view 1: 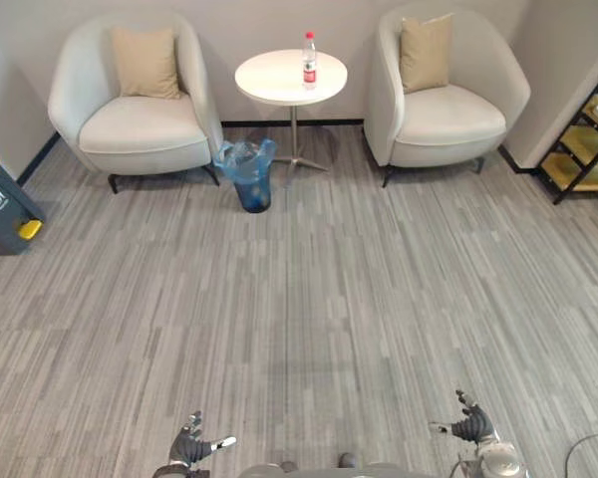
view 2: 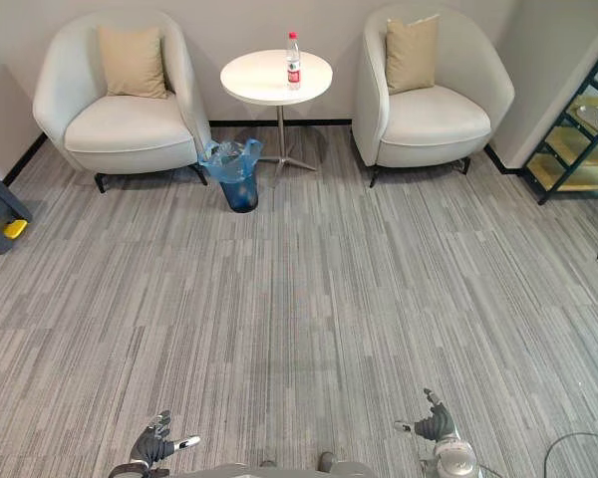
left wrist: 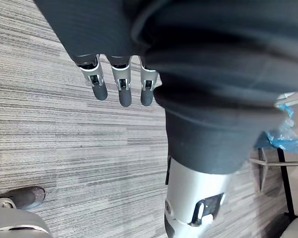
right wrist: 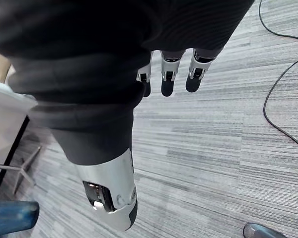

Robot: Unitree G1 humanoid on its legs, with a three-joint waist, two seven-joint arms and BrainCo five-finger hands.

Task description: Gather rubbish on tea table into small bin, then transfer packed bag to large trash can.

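Presently the bottle (view 1: 309,60) stands upright on the far round table (view 1: 269,80), the small bin (view 1: 249,179) at its left foot, all well ahead of the left hand (view 1: 194,445) and right hand (view 1: 468,425), both empty with straight fingers and neither markedly nearer.

Upright bottle (view 1: 309,60) on round white tea table (view 1: 269,80); blue-bagged small bin (view 1: 248,174) beside it.
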